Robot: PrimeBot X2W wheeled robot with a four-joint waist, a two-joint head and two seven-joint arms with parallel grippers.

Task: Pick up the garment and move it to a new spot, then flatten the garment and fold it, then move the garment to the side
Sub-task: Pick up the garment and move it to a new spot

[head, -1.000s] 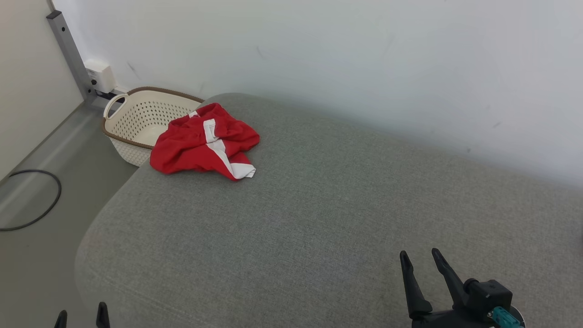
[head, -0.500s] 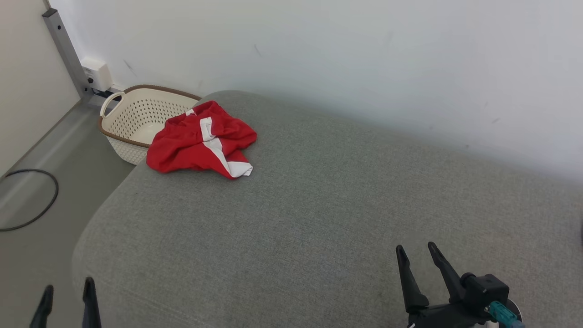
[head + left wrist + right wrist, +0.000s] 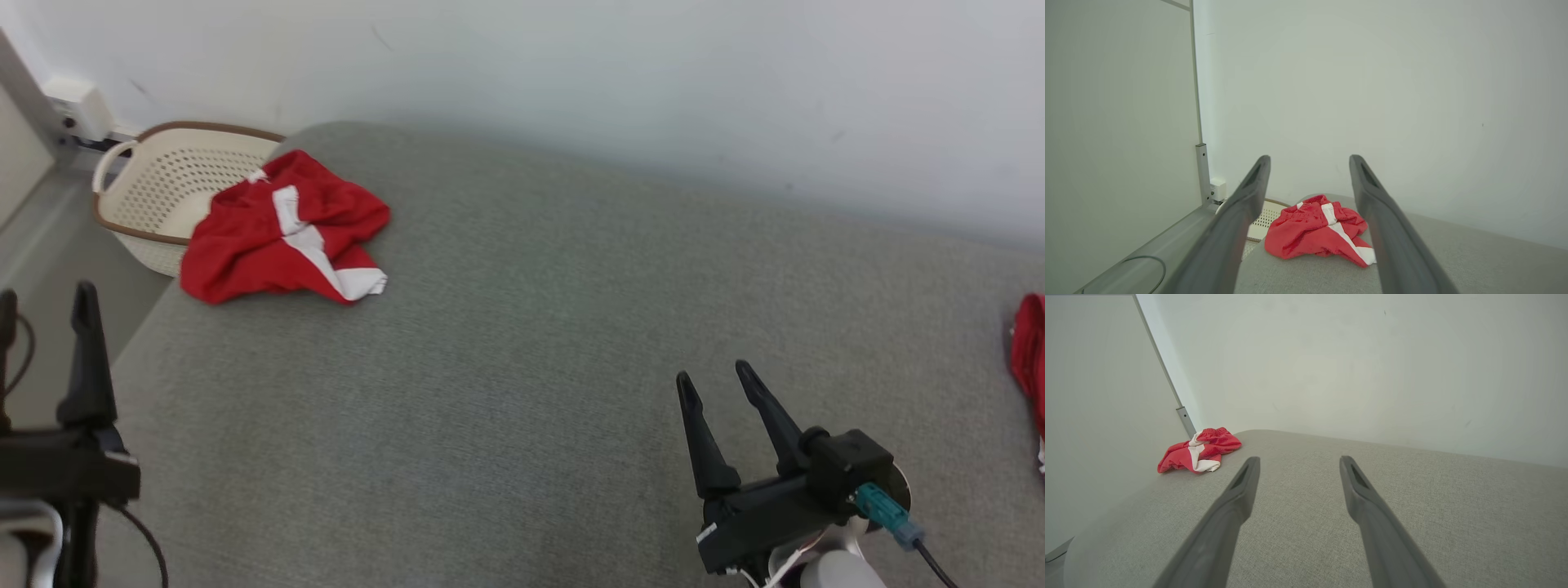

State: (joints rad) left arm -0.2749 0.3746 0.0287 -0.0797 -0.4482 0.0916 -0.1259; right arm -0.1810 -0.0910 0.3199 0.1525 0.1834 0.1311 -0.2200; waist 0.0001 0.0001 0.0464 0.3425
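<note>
The head camera has swung, so the whole scene slides left and up. The left gripper (image 3: 45,292) has climbed well into view at the left edge, jaws spread wide and empty. Its wrist view frames the garment between the two fingers, which looks like the reach for the pickup getting under way, with nothing grasped yet.

The garment (image 3: 282,233), red with a white stripe, lies crumpled at the far left corner of the couch (image 3: 522,351), well apart from both grippers. The right gripper (image 3: 712,371) hovers low over the near right of the couch, jaws wide too, holding nothing.

Around it, a basket (image 3: 147,184) stands on the floor just behind the garment, its rim right at the cloth's far edge. A careless drag could tip cloth into it. A second red cloth (image 3: 1030,359) now peeks in at the right edge. The middle stretch of couch looks the likely spot to lay the garment out.
</note>
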